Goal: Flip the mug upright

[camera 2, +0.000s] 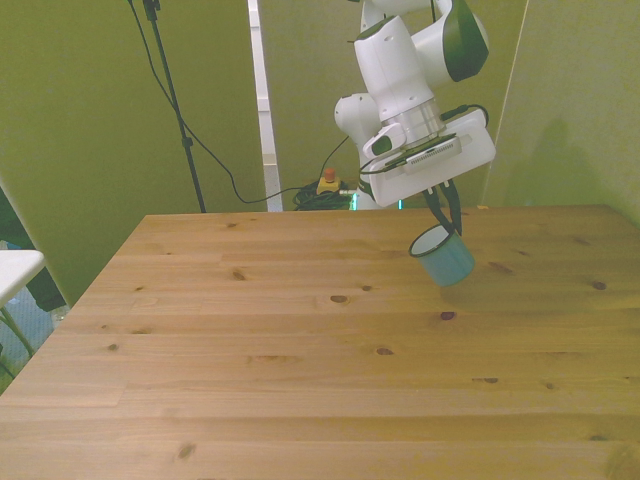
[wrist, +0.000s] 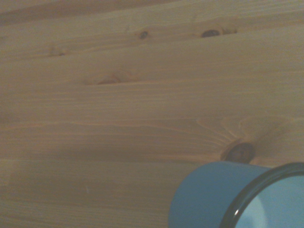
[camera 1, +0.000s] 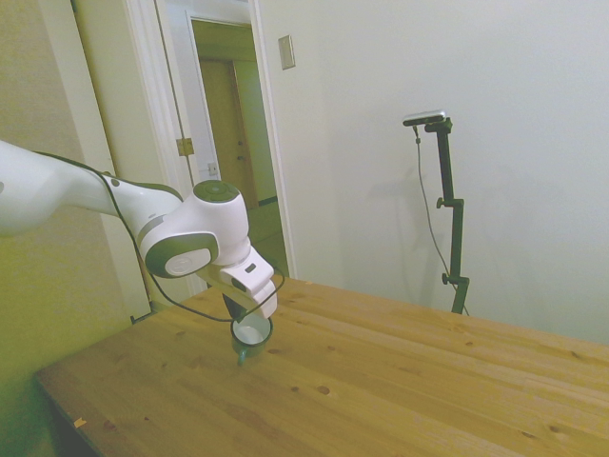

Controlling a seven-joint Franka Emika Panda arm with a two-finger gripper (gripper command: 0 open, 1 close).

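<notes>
Surface: wooden table (camera 2: 300, 380), knotty pine planks; bare boards are seen across the near part in the front view.
Mug: teal mug (camera 2: 443, 255) is held at its rim, on the front view's right side of the table, twd the far edge. It is tilted, mouth turned up and twd the front view's left, base down-right. Whether the base touches the wood can't be told; a shadow is seen just under it.
Contents: white interior is shown in the side view (camera 1: 252, 331) and wrist view (wrist: 223, 199); nothing is seen inside. Dark rim edge is visible close up. Handle can't be made out.
Gripper: gripper (camera 2: 440, 212) is closed on the mug's rim, dark fingers pinching the wall from above.
Arm: white arm (camera 1: 190, 243) is bent down over the table, wrist angled, hand slanted rather than vertical. A black cable is looped beside the wrist.
Background: pale wall and open doorway (camera 1: 233, 143) are seen beyond the table in the side view.
</notes>
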